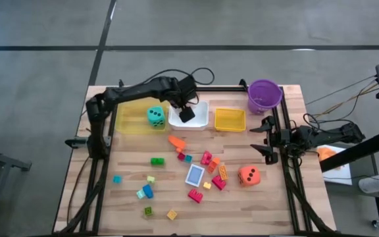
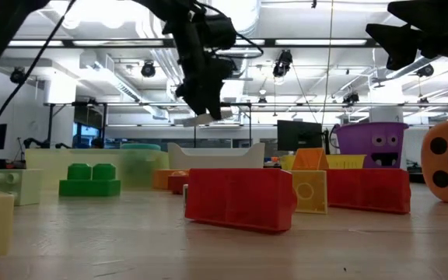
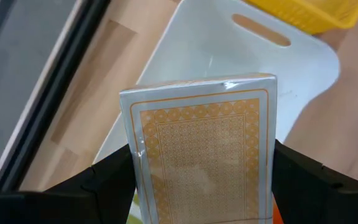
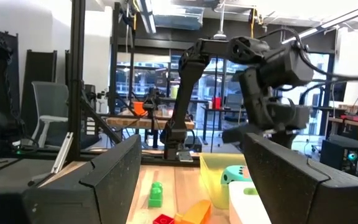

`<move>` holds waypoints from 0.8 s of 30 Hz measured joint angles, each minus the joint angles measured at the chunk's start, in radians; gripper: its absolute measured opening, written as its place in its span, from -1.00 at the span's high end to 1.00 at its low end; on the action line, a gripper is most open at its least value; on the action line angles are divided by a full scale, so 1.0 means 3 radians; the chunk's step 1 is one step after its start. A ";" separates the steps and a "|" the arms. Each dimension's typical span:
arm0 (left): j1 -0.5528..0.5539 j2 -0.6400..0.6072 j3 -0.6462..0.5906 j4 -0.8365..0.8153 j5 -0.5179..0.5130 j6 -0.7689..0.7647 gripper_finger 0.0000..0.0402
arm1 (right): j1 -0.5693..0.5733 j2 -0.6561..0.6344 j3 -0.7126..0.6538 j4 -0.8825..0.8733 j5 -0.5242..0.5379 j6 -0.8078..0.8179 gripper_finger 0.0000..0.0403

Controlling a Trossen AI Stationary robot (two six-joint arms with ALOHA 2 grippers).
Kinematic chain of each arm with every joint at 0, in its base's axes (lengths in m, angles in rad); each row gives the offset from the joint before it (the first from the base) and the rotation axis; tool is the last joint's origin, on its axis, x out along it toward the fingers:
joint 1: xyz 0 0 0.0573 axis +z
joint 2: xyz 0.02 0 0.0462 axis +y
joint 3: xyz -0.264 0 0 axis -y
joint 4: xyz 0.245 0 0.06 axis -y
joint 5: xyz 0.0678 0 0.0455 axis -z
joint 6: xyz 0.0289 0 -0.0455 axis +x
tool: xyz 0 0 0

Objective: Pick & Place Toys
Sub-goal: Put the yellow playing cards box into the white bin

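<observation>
**Operator:** Holding what, and over which container, is the left gripper [image 1: 187,113]?

**Technician:** Its two fingers are clamped on the long edges of the orange card pack [image 3: 202,152]. The pack hangs above the white tray [image 1: 199,122], which sits at the far edge of the tabletop between the pale yellow tray [image 1: 131,118] and the small yellow tray [image 1: 229,120]. The low view shows the pack clear of the tray rim, not touching it.

**Operator:** Which way does the tray lie from the pack?

**Technician:** Directly below. In the left wrist view the pack's long axis runs out from the fingers and the white tray floor fills the space beyond it. The release therefore appears to need a descent only, or a simple opening of the fingers, with no sideways travel.

**Operator:** State of the other arm?

**Technician:** The right gripper [image 1: 266,139] waits at the right edge of the tabletop, fingers spread and empty, near the orange die [image 1: 249,175]. The left arm is the nearer one to the tray. The teal die [image 1: 155,116] rests in the pale yellow tray, just beside the drop point.
</observation>
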 joint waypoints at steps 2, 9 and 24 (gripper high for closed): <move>-0.0010 0.0067 0.0000 0.0017 0.0000 0.0026 -0.45 | 0.0000 -0.0001 -0.0001 0.0000 0.0000 0.0001 -0.39; -0.0097 0.0407 0.0001 0.0002 0.0011 0.0329 -0.45 | 0.0000 0.0002 -0.0001 0.0000 0.0001 -0.0005 -0.39; -0.0101 0.0694 0.0000 -0.0009 0.0123 0.0837 -0.45 | -0.0001 0.0001 -0.0001 0.0000 0.0000 -0.0009 -0.39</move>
